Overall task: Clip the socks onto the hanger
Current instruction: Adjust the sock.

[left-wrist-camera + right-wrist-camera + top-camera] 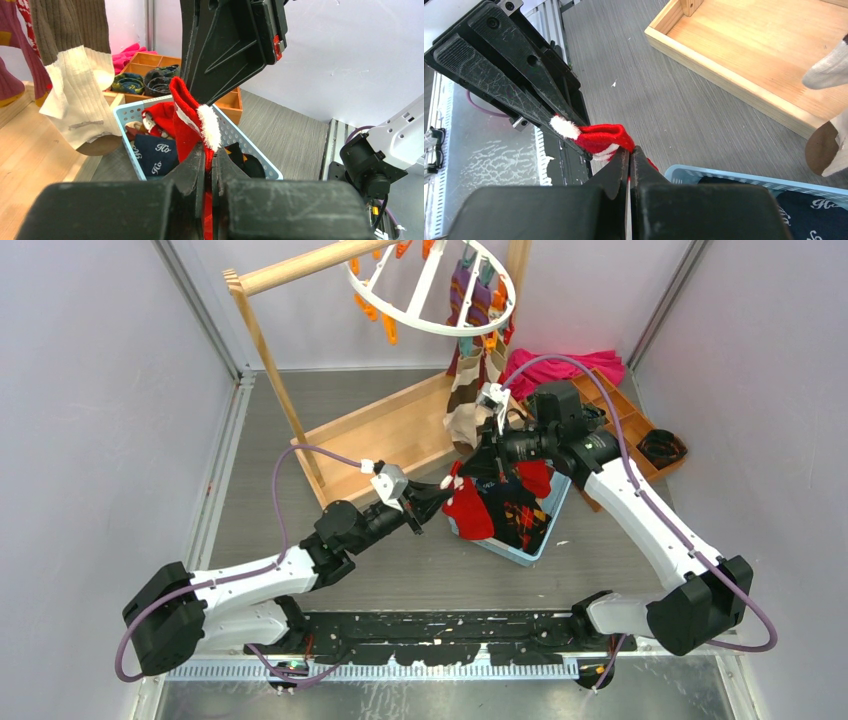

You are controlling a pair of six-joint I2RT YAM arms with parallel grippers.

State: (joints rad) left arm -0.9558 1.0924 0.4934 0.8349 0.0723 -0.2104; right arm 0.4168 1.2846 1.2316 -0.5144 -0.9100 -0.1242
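Over the left rim of the light blue perforated plastic basket (239, 141), a red sock with white fluffy trim (189, 116) is gripped from two sides. The left gripper (209, 156) has its black fingers pressed together on the sock's upper end, and the right gripper (630, 153) is clamped on the red fabric beside the white cuff. Inside the basket lies a navy blue sock (156, 152) with white script that reads "Ho", repeated, among other red and dark socks. A ribbed brown-and-cream sock (75, 95) hangs from the round white plastic clip hanger (421, 325) with its orange and teal pegs, above the light wooden tray (385, 430). Behind the basket stands an orange-brown wooden compartment box (227, 101) holding rolled dark socks, with a bright pink cloth (562, 368) beside it.
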